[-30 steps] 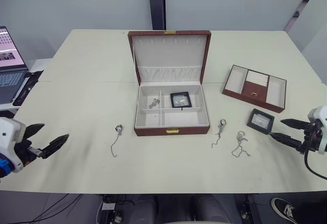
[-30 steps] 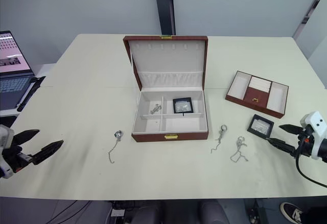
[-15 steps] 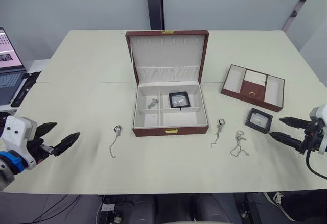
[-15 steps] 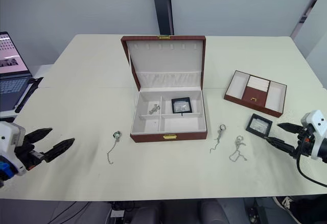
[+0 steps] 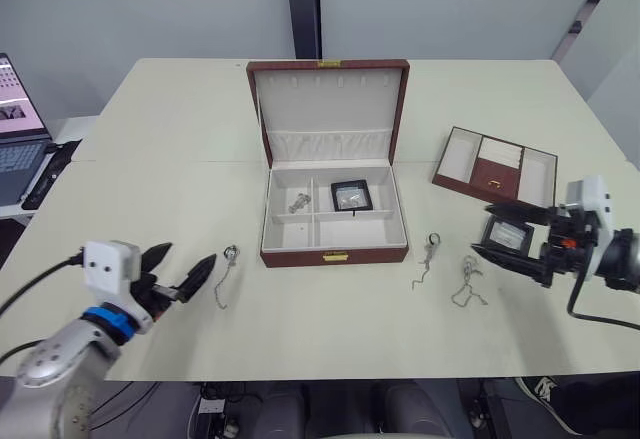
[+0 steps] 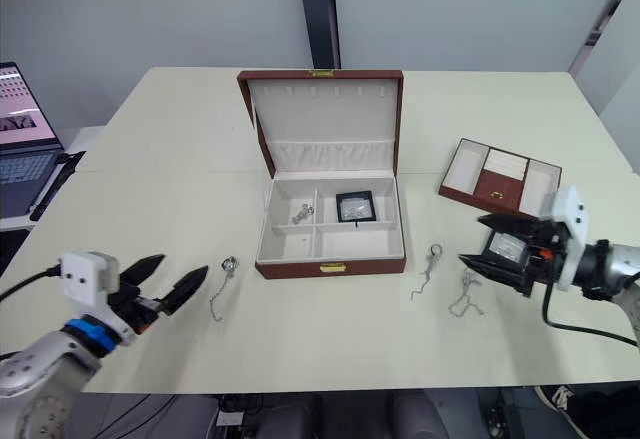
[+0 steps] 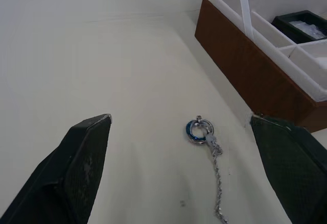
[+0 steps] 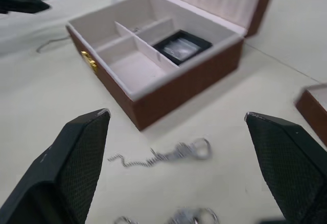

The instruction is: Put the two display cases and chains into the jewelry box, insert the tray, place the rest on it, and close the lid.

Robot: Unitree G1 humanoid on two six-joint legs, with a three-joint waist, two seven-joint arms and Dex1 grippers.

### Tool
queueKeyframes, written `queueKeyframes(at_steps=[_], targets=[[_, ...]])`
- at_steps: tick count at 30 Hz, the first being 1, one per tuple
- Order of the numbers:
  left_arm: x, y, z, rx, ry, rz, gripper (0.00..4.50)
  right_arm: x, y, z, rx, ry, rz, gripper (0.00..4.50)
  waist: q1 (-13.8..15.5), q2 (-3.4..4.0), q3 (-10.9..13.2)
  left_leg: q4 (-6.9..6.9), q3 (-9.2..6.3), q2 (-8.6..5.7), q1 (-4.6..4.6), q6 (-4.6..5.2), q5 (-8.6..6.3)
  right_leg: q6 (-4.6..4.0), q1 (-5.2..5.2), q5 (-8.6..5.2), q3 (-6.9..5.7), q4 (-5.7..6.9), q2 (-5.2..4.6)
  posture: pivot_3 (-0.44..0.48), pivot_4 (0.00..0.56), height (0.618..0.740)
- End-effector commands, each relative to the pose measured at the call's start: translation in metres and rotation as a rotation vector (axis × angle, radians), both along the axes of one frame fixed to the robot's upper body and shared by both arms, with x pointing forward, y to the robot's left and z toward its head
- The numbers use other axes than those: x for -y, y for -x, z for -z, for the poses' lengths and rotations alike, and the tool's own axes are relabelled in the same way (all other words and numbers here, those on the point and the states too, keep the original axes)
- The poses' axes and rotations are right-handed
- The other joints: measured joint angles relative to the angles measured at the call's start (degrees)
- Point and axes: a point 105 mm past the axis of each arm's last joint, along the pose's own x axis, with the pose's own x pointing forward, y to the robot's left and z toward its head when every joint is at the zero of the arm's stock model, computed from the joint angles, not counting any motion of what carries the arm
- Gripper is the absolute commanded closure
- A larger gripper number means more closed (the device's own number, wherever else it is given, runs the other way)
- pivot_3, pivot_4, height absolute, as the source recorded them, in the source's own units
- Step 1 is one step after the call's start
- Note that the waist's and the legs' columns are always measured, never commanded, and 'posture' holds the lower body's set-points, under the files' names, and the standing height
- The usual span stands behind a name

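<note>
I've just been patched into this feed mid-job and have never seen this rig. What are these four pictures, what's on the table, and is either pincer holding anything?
It is a two-armed humanoid robot. The two wide pictures come from its head camera, looking down over a cream table. The other two come from wrist cameras, each looking along that arm's two black fingers.

In the middle stands the reddish-brown jewelry box, its lid up. One black-framed display case and a small silver chain already lie inside. The shallow brown tray sits to the robot's right.

Three silver chains remain on the table: one left of the box, two to its right. The second display case lies by the right pincer.

The left pincer is open beside the left chain. Both pincers are open and empty.
</note>
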Motion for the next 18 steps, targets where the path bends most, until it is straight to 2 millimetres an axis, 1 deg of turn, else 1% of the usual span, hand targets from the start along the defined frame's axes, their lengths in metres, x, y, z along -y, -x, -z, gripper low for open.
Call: queueKeyframes(at_steps=[1,2,5,8,12,14,18], targets=[[0.013,-0.004,-0.006,0.071,-0.037,-0.04,0.02,-0.027,0.003,-0.017,0.058,-0.018,-0.108,0.0,0.01,0.0,0.0,0.0,0.0,-0.02,0.0,0.0,0.0,0.0,0.0,0.0,-0.01,-0.01,0.0,0.0,0.15,0.74],[0.017,-0.004,-0.002,0.069,-0.039,-0.04,0.02,-0.033,0.004,-0.019,0.064,-0.023,-0.133,0.0,0.03,-0.01,0.0,0.01,0.02,-0.02,0.0,0.0,0.0,0.0,0.0,0.0,-0.01,-0.01,0.0,0.0,0.15,0.74],[0.022,-0.003,0.006,0.066,-0.037,-0.089,0.02,-0.05,0.006,-0.024,0.082,-0.028,-0.202,0.0,0.04,-0.02,-0.01,0.01,-0.03,-0.03,-0.02,0.0,0.0,0.0,0.01,0.0,-0.01,-0.03,-0.01,0.0,0.15,0.74],[0.027,-0.003,0.011,0.067,-0.026,-0.113,0.02,-0.059,0.007,-0.027,0.093,-0.027,-0.24,0.0,0.06,-0.03,-0.01,0.01,-0.01,-0.02,-0.01,0.0,0.0,0.0,0.0,0.0,-0.01,-0.03,-0.01,0.0,0.15,0.74],[0.03,-0.009,0.022,0.049,-0.032,-0.179,0.02,-0.064,0.006,-0.027,0.097,-0.015,-0.267,0.0,0.1,-0.07,-0.02,0.01,-0.04,-0.06,-0.03,0.0,0.0,0.0,0.02,0.0,-0.03,-0.04,-0.02,0.0,0.15,0.74],[0.032,-0.013,0.024,0.047,-0.031,-0.199,0.02,-0.065,0.006,-0.026,0.095,-0.012,-0.27,0.0,0.11,-0.07,-0.02,0.01,-0.06,-0.06,-0.03,0.0,0.0,0.0,0.02,0.0,-0.03,-0.05,-0.02,0.0,0.15,0.74],[0.042,-0.019,0.03,0.008,-0.046,-0.197,0.02,-0.066,0.005,-0.025,0.095,-0.011,-0.273,0.0,0.11,-0.07,-0.02,0.01,-0.04,-0.06,-0.03,0.0,0.0,0.0,0.02,0.0,-0.05,-0.04,-0.01,0.0,0.15,0.74]])
